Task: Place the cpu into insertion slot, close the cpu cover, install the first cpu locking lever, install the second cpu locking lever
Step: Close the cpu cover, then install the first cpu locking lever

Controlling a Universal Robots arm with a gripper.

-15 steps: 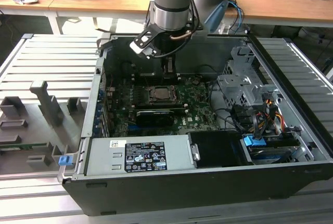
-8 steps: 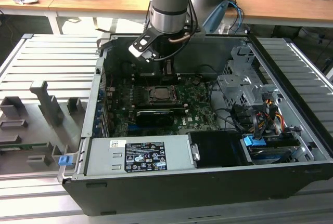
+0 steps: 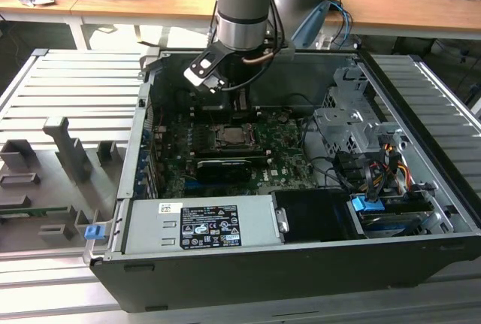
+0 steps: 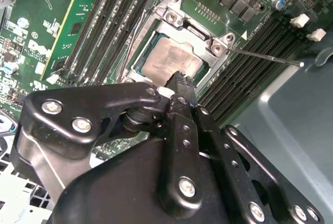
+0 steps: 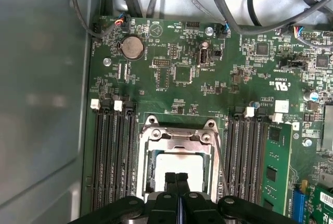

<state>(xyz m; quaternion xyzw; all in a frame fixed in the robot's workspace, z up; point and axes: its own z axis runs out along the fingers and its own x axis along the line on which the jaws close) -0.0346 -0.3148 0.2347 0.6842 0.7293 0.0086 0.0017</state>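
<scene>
Gripper [image 4: 179, 78], clenched empty, hangs just over the seated cpu [image 4: 169, 60]; in the exterior view cpu lies at its 6 o'clock

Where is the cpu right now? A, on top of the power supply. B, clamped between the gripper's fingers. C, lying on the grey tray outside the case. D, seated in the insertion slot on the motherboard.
D: in the first wrist view the cpu lies flat, pale face up, inside the silver-rimmed insertion slot, and the gripper over it is shut on nothing.
</scene>
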